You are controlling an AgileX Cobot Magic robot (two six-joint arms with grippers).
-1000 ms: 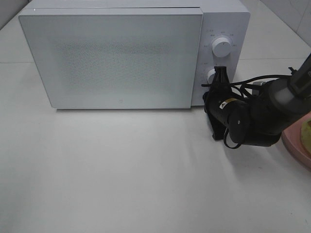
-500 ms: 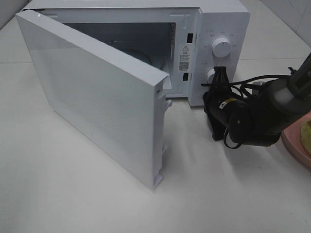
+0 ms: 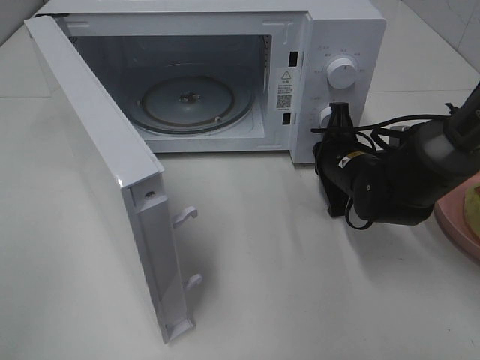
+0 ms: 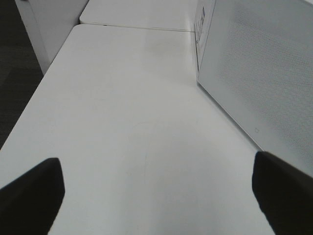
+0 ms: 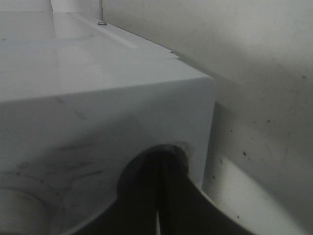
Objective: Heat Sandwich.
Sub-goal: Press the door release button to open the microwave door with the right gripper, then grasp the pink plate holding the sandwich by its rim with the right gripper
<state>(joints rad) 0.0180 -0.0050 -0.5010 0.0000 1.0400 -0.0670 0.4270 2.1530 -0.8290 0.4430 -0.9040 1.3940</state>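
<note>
The right gripper (image 5: pixel 159 164) was closed (dark fingers pressed together), tips touching the white microwave (image 5: pixel 98 93) just ahead, near its corner edge; a pale speckled surface (image 5: pixel 264 98) lay beside the claw.

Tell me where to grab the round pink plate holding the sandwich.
Probably pinch the round pink plate by its bare rim, coming from the white microwave side: the sandwich sits further in, leaving that edge free. The rest is out of frame.

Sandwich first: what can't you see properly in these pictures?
- Sandwich: high view, cut off by the right edge; only a yellow sliver shows.
- Plate: high view, same edge, partly behind the arm.
- Lower knob: high view, mostly behind the right hand.
- Knob markings: high view, too small to read.
</note>
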